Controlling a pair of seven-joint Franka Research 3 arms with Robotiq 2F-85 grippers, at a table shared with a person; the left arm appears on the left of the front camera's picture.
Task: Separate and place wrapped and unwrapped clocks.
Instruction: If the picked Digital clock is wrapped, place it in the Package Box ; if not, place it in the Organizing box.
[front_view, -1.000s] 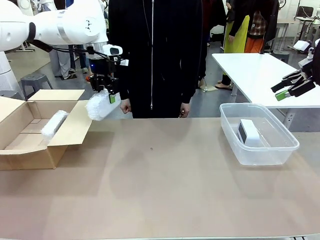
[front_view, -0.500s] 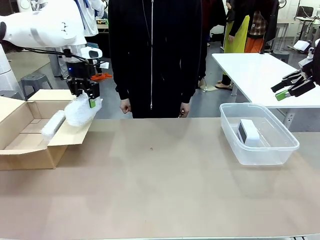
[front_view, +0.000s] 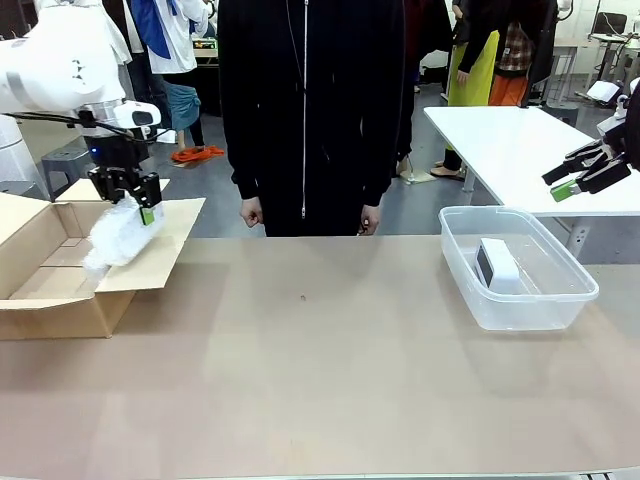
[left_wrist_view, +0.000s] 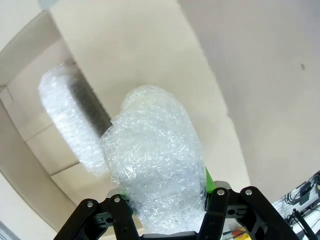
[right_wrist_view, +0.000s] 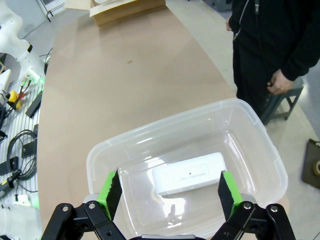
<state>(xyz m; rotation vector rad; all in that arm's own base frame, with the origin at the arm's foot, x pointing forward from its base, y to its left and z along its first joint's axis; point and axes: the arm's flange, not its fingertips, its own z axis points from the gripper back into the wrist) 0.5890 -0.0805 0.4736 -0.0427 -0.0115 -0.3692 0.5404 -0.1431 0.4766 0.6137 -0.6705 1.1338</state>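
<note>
Wrapped clock (front_view: 118, 235) hangs over the cardboard box (front_view: 60, 290) in the front view, under the left claw (front_view: 127, 200); the bare clock (front_view: 497, 266) lies in the clear tub (front_view: 560, 300). Left wrist: the bundle sits between the claw's pads, a second bundle (left_wrist_view: 67, 112) in the box; whether it is gripped is unclear. Right wrist: right claw (right_wrist_view: 167, 192) released above the tub. No readable writing.

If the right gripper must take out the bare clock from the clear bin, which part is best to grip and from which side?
Probably across its two long edges, from straight above. The bare clock lies on the clear bin floor, its walls blocking any sideways approach. The right gripper hangs above with jaws open, seemingly wider than the clock's short width.
</note>
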